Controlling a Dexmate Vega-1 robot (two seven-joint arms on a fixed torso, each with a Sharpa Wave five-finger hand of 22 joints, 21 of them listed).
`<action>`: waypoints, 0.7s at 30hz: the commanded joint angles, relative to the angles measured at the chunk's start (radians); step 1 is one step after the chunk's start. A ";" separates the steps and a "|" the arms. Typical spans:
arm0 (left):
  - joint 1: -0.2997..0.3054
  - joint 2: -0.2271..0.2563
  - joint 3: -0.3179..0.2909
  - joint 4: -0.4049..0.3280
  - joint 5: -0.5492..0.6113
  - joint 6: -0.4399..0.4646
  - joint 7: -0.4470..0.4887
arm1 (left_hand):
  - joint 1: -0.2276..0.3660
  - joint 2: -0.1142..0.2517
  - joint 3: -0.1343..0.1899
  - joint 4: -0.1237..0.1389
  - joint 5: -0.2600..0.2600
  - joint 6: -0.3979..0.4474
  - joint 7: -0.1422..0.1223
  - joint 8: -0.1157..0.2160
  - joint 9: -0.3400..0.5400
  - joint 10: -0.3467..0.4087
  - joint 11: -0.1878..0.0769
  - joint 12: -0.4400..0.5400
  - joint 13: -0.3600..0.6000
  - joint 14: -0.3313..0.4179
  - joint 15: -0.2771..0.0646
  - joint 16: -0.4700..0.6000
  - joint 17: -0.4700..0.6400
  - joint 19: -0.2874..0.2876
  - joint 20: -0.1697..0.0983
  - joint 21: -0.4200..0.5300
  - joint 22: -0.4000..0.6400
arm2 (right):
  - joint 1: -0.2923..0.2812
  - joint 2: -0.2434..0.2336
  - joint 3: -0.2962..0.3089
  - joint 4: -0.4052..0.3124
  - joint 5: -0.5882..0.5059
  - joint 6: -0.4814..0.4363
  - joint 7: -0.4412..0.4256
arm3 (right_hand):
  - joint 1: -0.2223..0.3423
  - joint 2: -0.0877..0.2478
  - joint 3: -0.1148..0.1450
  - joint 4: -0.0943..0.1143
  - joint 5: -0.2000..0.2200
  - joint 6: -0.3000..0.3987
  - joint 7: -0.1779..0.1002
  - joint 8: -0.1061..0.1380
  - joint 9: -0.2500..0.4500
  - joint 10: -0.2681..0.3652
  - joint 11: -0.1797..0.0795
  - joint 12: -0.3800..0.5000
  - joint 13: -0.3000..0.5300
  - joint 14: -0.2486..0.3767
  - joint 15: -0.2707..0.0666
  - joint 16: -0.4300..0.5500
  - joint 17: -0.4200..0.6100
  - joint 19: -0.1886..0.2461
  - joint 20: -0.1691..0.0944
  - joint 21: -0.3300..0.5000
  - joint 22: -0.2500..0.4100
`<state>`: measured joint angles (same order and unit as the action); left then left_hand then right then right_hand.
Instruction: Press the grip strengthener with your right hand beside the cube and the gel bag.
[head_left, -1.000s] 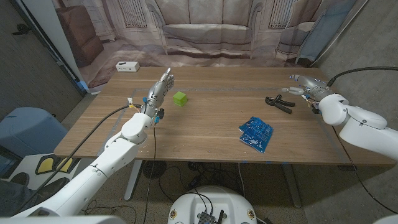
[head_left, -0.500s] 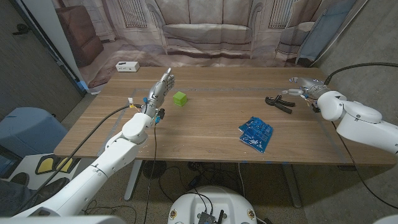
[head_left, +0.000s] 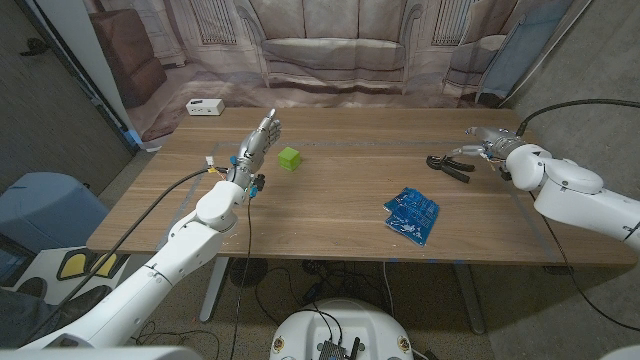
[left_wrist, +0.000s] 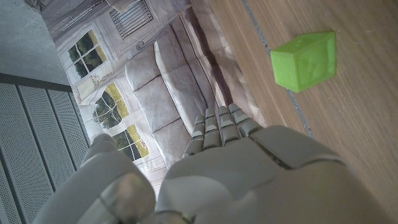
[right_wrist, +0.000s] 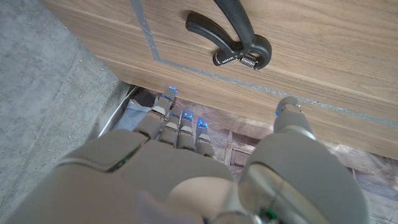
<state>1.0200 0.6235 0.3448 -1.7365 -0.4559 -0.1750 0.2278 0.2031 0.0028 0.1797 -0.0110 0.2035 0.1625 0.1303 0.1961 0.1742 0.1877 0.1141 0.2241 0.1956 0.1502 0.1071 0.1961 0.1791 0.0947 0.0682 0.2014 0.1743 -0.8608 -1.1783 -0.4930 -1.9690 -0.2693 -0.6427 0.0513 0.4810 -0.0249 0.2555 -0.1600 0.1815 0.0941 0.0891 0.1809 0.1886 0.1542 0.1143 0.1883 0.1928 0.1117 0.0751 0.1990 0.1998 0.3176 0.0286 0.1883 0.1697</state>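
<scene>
The black grip strengthener (head_left: 449, 165) lies on the table's right side, its two handles spread apart; the right wrist view shows its handles and spring (right_wrist: 234, 41). My right hand (head_left: 487, 142) hovers just behind and right of it, fingers spread, holding nothing. A green cube (head_left: 289, 158) sits left of the middle, also seen in the left wrist view (left_wrist: 305, 60). The blue gel bag (head_left: 411, 214) lies nearer the front, right of centre. My left hand (head_left: 257, 139) is held level beside the cube, fingers extended and holding nothing.
A small white box (head_left: 205, 107) rests at the table's far left corner. A printed sofa backdrop (head_left: 320, 50) hangs behind the table. Bare wood (head_left: 330, 200) spans the space between cube and gel bag.
My right hand has shifted a little toward the front and closer to the grip strengthener, with the forearm moving in from the right. The left arm and the objects have stayed put.
</scene>
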 joint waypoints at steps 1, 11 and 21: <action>0.004 0.001 -0.003 -0.008 0.003 0.006 0.008 | 0.006 0.004 0.001 -0.008 -0.002 0.012 0.000 -0.002 0.005 0.010 0.000 0.000 0.002 0.007 -0.002 -0.002 0.002 0.002 0.008 0.001 0.005 | 0.055 0.033 -0.058 0.046 -0.033 -0.005 0.036 | 0.017 -0.005 0.001 -0.008 -0.003 -0.017 0.006 -0.003 0.005 -0.013 -0.003 -0.005 0.004 -0.013 0.000 -0.004 0.003 -0.003 0.003 0.001 0.002; 0.009 -0.001 -0.003 -0.011 0.003 0.008 0.013 | 0.007 0.006 0.002 -0.009 -0.003 0.012 0.000 -0.003 0.005 0.012 -0.001 0.001 0.002 0.008 -0.002 -0.002 0.002 0.002 0.008 0.000 0.005 | 0.056 0.053 -0.070 0.078 -0.035 -0.001 0.019 | 0.024 -0.011 0.001 -0.008 -0.003 -0.023 0.011 0.001 0.005 -0.022 0.001 -0.005 0.005 -0.024 0.004 -0.006 0.002 -0.006 0.005 0.000 0.002; 0.016 0.002 -0.005 -0.022 0.004 0.014 0.018 | 0.008 0.008 0.002 -0.010 -0.003 0.013 0.001 -0.003 0.005 0.014 0.001 0.000 0.002 0.009 -0.001 -0.002 0.002 0.002 0.008 0.000 0.005 | 0.061 0.061 -0.084 0.112 -0.042 0.022 0.016 | 0.045 -0.020 0.005 -0.005 -0.001 -0.017 -0.033 0.012 0.005 -0.051 -0.011 -0.004 0.005 -0.085 -0.011 -0.019 0.002 -0.047 -0.005 -0.010 0.002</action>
<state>1.0292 0.6238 0.3417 -1.7483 -0.4534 -0.1684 0.2377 0.2030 0.0028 0.1799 -0.0173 0.2035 0.1625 0.1303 0.1961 0.1742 0.1950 0.1143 0.2241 0.1956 0.1501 0.1071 0.1961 0.1791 0.0909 0.0720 0.2014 0.1743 -0.8104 -1.1345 -0.5537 -1.9035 -0.3038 -0.6394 0.0722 0.5111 -0.0445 0.2555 -0.1600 0.1815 0.0711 0.0659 0.1852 0.1885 0.1134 0.1051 0.1847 0.1928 0.0554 0.0640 0.1879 0.2000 0.2887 0.0283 0.1845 0.1698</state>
